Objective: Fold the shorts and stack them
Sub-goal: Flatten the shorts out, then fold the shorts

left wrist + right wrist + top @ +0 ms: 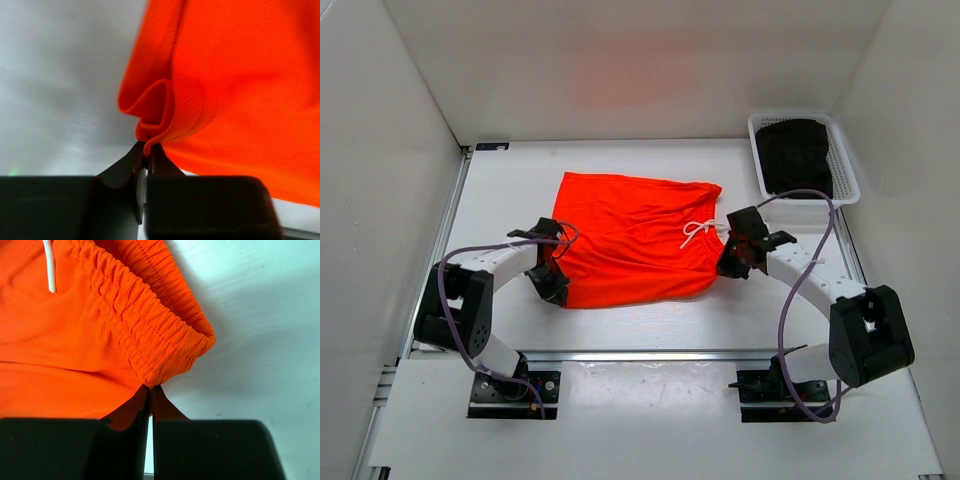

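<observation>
The bright orange-red shorts (635,240) lie spread on the white table in the top view, waistband to the right with a white drawstring (698,232). My left gripper (552,283) is shut on the shorts' near left hem corner; the left wrist view shows the hem fold (155,120) pinched between the fingertips (147,150). My right gripper (731,262) is shut on the near end of the gathered waistband (150,335), with its fingertips (150,388) clamped on the fabric edge. The drawstring end (49,265) hangs at the upper left of the right wrist view.
A white basket (845,160) at the back right holds dark folded clothing (796,152). White walls enclose the table on three sides. Purple cables loop beside both arms.
</observation>
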Action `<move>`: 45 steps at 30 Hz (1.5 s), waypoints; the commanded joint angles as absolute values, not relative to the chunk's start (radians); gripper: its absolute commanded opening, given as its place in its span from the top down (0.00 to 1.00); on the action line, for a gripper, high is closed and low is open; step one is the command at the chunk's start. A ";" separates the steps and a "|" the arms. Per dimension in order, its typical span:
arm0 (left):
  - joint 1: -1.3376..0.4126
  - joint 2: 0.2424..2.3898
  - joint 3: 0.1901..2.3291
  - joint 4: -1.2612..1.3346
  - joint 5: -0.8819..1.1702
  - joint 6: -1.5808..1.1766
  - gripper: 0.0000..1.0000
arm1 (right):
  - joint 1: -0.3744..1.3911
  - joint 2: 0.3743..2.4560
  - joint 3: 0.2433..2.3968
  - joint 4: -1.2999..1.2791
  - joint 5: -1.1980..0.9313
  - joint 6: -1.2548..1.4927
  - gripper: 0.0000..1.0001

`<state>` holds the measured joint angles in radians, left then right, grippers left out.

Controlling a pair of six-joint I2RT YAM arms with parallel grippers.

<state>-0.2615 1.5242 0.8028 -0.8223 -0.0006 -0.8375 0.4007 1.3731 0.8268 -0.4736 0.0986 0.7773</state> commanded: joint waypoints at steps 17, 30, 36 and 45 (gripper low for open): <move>-0.279 1.233 0.817 -0.891 0.028 -0.836 0.90 | 0.385 1.158 0.633 -0.545 0.112 0.805 0.41; -0.279 1.183 0.894 -0.969 -0.023 -0.827 0.90 | 0.345 1.331 0.623 -0.201 0.034 0.785 0.59; -0.270 1.138 0.906 -0.999 -0.032 -0.827 0.90 | 0.345 1.283 0.601 -0.267 0.044 0.785 1.00; -0.261 1.059 0.999 -1.103 -0.054 -0.845 0.90 | 0.367 0.880 0.519 -0.630 0.066 0.857 1.00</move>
<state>-0.2672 1.1107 0.9501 -1.0515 -0.0174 -0.8371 0.3641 0.9981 0.5434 -0.4534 0.0463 0.8215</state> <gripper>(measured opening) 0.132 0.003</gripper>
